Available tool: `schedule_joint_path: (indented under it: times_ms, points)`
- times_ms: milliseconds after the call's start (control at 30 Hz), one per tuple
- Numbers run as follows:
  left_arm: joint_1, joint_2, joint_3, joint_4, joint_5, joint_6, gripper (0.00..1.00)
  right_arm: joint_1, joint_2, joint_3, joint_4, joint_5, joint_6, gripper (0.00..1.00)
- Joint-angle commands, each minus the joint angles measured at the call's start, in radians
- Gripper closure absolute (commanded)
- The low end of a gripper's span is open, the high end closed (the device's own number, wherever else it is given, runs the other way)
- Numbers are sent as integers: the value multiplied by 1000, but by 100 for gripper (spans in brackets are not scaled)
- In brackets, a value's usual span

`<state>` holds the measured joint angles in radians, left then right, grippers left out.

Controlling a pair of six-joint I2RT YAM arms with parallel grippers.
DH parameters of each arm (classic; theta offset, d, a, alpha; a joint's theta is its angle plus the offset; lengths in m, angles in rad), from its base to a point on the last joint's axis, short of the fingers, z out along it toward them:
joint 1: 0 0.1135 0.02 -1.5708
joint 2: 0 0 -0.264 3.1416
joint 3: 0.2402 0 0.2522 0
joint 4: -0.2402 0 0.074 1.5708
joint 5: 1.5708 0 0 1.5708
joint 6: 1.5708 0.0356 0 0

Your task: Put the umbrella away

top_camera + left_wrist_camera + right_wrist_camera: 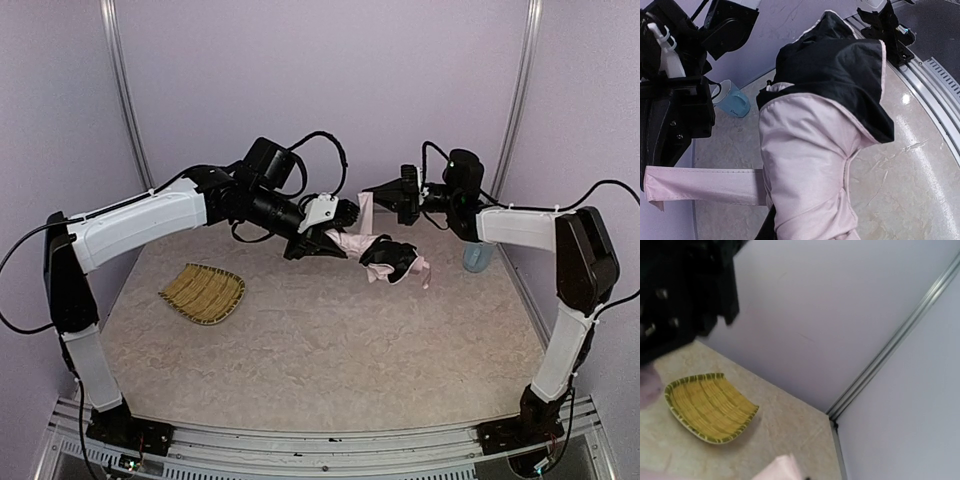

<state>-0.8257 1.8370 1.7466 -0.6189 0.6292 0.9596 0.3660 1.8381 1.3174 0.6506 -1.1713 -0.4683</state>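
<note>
Left gripper is clamped on the pale pink, thin-fabric compact umbrella and holds the bundle up off the beige marbled table. Measured from the yellow woven tray, the umbrella hangs well apart to the right and higher up, with clear tabletop between the two. The tray itself lies flat on the table.

From the left wrist camera, the umbrella fills the frame. Its pink canopy is bunched below and a fold of black lining is turned out over the top.

Across from it, the right gripper is pinched closed on the umbrella's flat pink strap tab. That strap rises from the bundle to the fingertips. In the left wrist view the strap runs taut from the bundle toward the black body of the right gripper, with its loose end poking out past it.

The right wrist camera looks past its own dark fingers onto the tray, with slivers of pink fabric at the left and bottom edges.

A pale blue cup stands on the table farther from the tray than the umbrella, beside the right arm.
</note>
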Motion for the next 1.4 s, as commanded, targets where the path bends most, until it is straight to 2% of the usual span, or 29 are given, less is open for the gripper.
schedule_joint_path:
  times_ms: [0,100,300,500,600,667,767,833,933,1033,1233,1367]
  points:
    - [-16,45,-114,-198,260,-189,100,18,-184,19,91,265,-91,100]
    - [15,68,-157,-55,277,-355,100,91,-273,-94,130,339,-124,100]
    - [75,134,-162,103,337,-611,100,236,-435,-338,150,399,-225,100]
    - [100,269,-69,2,340,-639,100,382,-499,-393,-1,414,-403,100]
    - [133,328,-74,-6,325,-664,100,422,-477,-387,-60,471,-411,100]
    - [161,375,-77,-16,329,-681,100,449,-462,-443,-74,524,-401,100]
    - [183,449,-74,-36,318,-689,100,495,-422,-575,5,619,-420,100]
    - [186,534,-28,-106,302,-671,100,527,-373,-629,80,680,-429,100]
    - [180,642,62,-222,252,-632,100,564,-290,-632,157,747,-448,100]
    - [182,674,45,-198,212,-653,100,583,-241,-637,233,790,-495,100]
    - [196,688,38,-136,147,-728,100,630,-240,-656,134,749,-556,100]
    - [196,703,48,-134,132,-736,100,676,-221,-669,187,803,-595,100]
